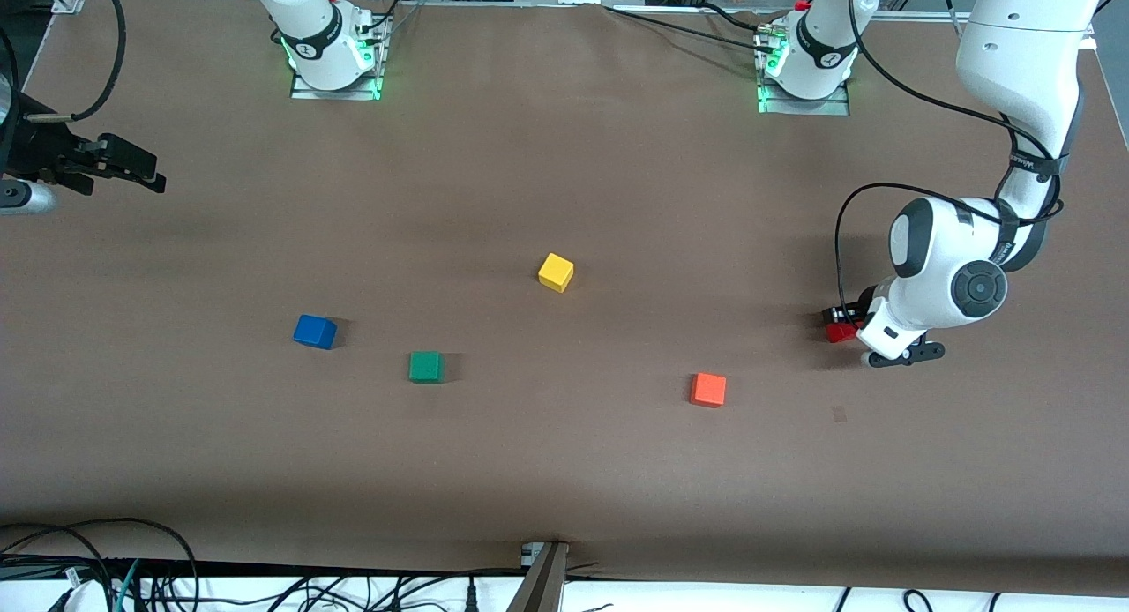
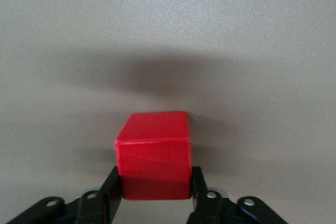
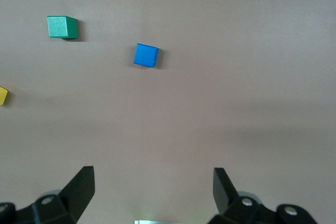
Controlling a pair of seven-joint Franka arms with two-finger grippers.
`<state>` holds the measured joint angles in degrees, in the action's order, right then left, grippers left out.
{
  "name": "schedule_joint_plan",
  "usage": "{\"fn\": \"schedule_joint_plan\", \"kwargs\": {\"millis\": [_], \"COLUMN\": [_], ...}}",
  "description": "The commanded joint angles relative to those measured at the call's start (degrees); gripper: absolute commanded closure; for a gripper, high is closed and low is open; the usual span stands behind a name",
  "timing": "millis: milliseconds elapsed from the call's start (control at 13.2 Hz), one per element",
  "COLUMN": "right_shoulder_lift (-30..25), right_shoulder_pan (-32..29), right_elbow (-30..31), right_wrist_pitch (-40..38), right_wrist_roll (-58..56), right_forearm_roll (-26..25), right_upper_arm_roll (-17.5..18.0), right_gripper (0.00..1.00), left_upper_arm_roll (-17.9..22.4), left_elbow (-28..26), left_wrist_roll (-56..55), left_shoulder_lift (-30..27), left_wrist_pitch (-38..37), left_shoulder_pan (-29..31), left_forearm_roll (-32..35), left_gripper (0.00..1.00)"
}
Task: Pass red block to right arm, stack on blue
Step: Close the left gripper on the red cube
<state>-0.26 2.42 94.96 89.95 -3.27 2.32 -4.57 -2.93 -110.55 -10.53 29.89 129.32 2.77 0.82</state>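
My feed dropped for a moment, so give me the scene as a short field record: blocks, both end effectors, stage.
red block: on table at left arm's end, left end effector closing on it
blue block: on table, nothing stacked on it
right end effector: open, holding nothing, waiting above the right arm's end of the table
other cubes: green, yellow, orange
stage: red being gripped, handover not yet done

No text, label, brand or number can be read here. The dark bands on the white robot arms' bases (image 1: 322,43) carry small markings, too small to make out; the coloured cubes bear none.
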Motion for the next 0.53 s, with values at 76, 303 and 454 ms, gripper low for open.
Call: {"fn": "schedule_joint_plan", "kwargs": {"millis": [76, 303, 454], "right_shoulder_lift": [-0.1, 0.2, 0.3], "right_shoulder_pan": [-0.1, -0.2, -0.3], "right_elbow": [-0.5, -0.4, -0.5], "right_wrist_pitch": [-0.8, -0.8, -0.8], "right_wrist_roll": [0.4, 0.4, 0.3], "right_forearm_roll": [-0.4, -0.4, -0.3], "right_upper_arm_roll": [0.0, 0.0, -0.1], "right_gripper": [0.0, 0.0, 0.0], "left_upper_arm_roll": [0.2, 0.0, -1.5], "left_elbow": [0.8, 3.7, 10.6], "left_wrist_roll": [1.2, 3.7, 6.5], "left_shoulder_lift": [0.3, -1.3, -1.4], "left_wrist_pitch": [-0.1, -4.3, -12.1], "left_shoulder_pan": [-0.2, -0.4, -0.3], "left_forearm_roll": [0.5, 0.5, 0.4], "left_gripper": [1.0, 1.0, 1.0]}}
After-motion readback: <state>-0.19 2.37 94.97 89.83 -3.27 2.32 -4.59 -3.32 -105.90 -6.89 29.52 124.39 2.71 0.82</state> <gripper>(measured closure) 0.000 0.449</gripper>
